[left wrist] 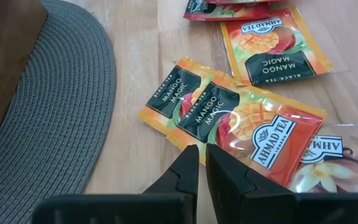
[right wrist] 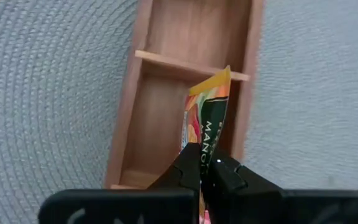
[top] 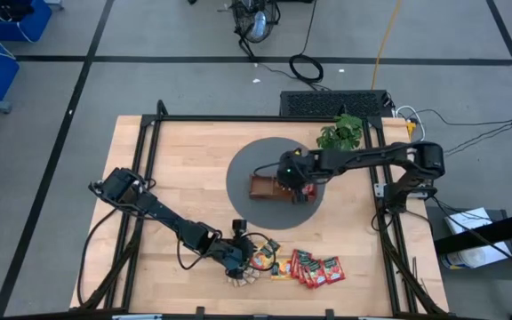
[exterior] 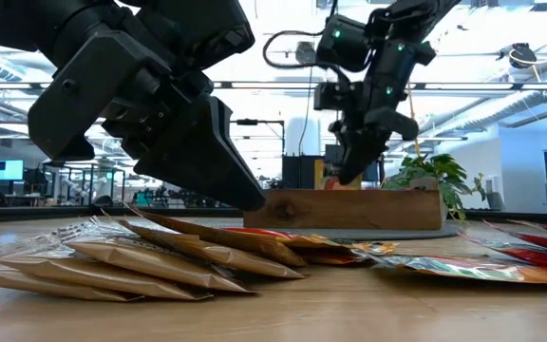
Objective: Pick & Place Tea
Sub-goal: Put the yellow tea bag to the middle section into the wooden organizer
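Tea sachet: orange mango, upright, pinched by right pincer over tray; left pincer pressed together.

A wooden table is carrying everything. A round grey mat is lying at its centre. A plant is standing at two o'clock from the mat. Tea sachets are lying spread at six o'clock, near the edge.

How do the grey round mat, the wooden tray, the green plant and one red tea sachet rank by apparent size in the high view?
Largest to smallest:
1. grey round mat
2. wooden tray, partly hidden by the right arm
3. green plant, close to the tray, so this order is unsure
4. red tea sachet
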You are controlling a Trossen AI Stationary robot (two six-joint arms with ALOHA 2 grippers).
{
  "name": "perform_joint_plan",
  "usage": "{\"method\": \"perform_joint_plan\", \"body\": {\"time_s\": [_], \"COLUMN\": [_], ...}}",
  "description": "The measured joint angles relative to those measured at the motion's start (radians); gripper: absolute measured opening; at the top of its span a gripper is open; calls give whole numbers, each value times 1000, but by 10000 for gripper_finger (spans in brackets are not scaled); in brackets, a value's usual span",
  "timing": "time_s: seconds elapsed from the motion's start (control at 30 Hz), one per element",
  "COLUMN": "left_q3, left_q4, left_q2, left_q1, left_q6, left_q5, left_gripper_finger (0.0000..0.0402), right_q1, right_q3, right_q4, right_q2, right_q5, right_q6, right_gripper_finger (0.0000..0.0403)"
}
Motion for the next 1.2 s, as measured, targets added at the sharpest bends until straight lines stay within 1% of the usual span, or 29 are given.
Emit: {"method": "perform_joint_plan", "body": {"time_s": [0.13,0.23,0.37,0.5,0.6,0.7,0.83,0.9,1.0,1.13,1.2], "left_q3": [0,0,0,0,0,0,0,0,0,0,0], "left_q4": [0,-1,-6,-7,-7,-10,-72,-126,-225,-329,-362], "left_q2": [0,0,0,0,0,0,-4,-19,-59,-140,-167], "left_q1": [0,0,0,-1,-1,-3,-7,-11,-21,-42,-51], "left_q6": [0,0,0,4,7,10,30,0,-94,-229,-301], "left_q5": [0,0,0,0,0,-18,-44,-67,-113,-198,-207], "left_gripper_finger": [35,35,35,35,35,35,35,35,35,35,35], "right_q1": [-2,-2,-1,0,0,1,1,2,20,86,132], "right_q3": [1,1,0,0,0,0,0,0,0,0,0], "right_q4": [11,14,26,41,61,66,67,66,66,69,80], "right_q2": [39,49,31,4,-22,-47,-100,-127,-171,-197,-197], "right_q5": [2,3,10,71,82,82,82,79,78,73,73], "right_q6": [0,-11,-9,4,34,47,58,83,132,153,154], "right_gripper_finger": [0,10,40,79,105,124,138,141,141,141,141]}}
